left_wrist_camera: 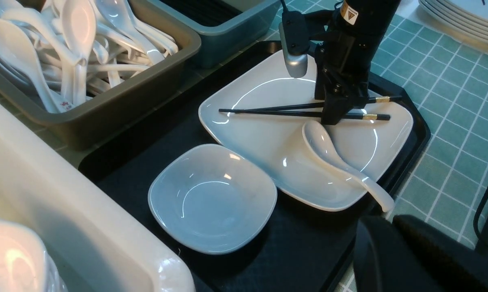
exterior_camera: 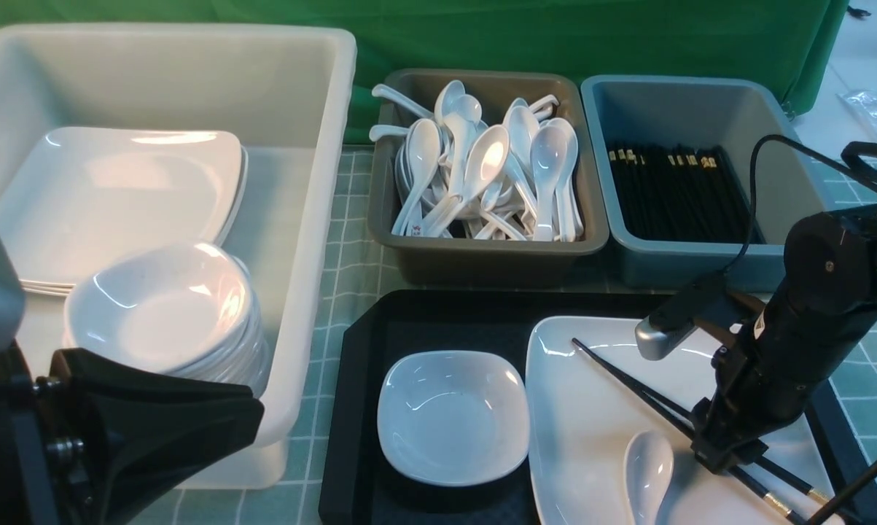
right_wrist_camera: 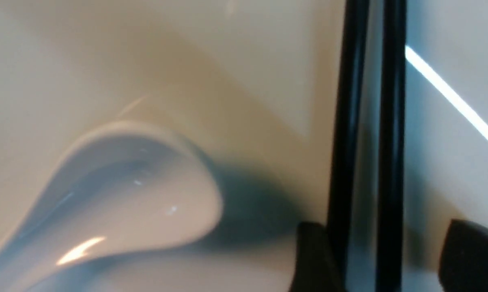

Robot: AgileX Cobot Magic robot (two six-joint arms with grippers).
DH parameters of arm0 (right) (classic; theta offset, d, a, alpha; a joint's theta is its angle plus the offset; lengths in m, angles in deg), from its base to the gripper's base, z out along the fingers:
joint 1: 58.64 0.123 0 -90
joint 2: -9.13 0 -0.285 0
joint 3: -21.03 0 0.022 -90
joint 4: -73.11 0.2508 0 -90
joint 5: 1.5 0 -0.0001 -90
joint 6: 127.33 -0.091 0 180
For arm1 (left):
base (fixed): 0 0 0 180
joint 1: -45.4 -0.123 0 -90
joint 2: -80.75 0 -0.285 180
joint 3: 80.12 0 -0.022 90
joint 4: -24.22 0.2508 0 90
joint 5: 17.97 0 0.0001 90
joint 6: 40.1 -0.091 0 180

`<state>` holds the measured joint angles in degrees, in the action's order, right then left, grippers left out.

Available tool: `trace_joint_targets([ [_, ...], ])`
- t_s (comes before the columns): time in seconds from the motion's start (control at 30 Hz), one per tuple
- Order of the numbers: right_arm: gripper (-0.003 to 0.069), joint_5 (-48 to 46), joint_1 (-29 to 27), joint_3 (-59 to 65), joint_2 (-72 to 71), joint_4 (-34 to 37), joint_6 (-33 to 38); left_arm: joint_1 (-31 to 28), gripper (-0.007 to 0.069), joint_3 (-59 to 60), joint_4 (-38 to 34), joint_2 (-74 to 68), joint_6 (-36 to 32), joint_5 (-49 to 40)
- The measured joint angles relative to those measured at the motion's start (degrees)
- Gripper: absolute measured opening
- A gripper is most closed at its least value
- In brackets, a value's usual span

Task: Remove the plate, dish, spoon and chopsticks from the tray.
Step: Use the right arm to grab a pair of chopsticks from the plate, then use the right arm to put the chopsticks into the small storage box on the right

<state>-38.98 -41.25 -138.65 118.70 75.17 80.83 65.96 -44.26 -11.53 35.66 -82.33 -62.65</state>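
Jaws of the right gripper (right_wrist_camera: pixel 383 251) straddle the chopsticks (right_wrist_camera: pixel 391 142), parted, seen in all three views.

Before my claw, upper centre of the front view: one brown bin (exterior_camera: pixel 482 261), heaped with white spoons (exterior_camera: pixel 486 160). Upper right: one blue-grey bin (exterior_camera: pixel 708 255), holding black chopsticks with gold bands (exterior_camera: pixel 675 197). Upper left: one white tub (exterior_camera: pixel 303 219).

glossy white plate (exterior_camera: pixel 584 408), smooth black chopsticks (exterior_camera: pixel 628 383), matt green cloth (exterior_camera: pixel 482 36)
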Motion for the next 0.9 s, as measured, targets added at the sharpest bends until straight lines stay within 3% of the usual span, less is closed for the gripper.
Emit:
trace_joint_targets([
  [0.1,0.033,-0.41,0.0,-0.15,0.14,-0.12,0.04,0.0,0.0017,0.0,0.0,0.0,0.0,0.0],
  [0.13,0.0247,-0.77,0.0,-0.22,0.19,-0.26,0.04,0.0,0.0017,0.0,0.0,0.0,0.0,0.0],
  [0.23,0.0139,-1.02,0.0,-0.32,-0.21,-0.57,0.24,0.0,0.0017,0.0,0.0,0.0,0.0,0.0],
  [0.47,0.0144,-7.84,2.42,0.61,-8.54,-0.09,0.24,0.0,0.0017,0.0,0.0,0.0,-0.11,0.15],
  [0.67,0.0144,-6.55,6.14,-1.65,-18.3,0.4,-4.39,0.0,0.0017,0.0,-0.23,0.0,-0.23,5.38],
  [0.8,0.0144,-1.54,4.52,-6.82,-17.67,0.77,-9.48,0.0,0.0017,0.0,-1.64,0.0,-0.49,10.22],
  [0.9,0.0144,2.34,-0.01,-14.74,-13.48,1.97,-14.06,0.0,0.0017,0.0,-3.26,0.0,-0.64,13.89],
])
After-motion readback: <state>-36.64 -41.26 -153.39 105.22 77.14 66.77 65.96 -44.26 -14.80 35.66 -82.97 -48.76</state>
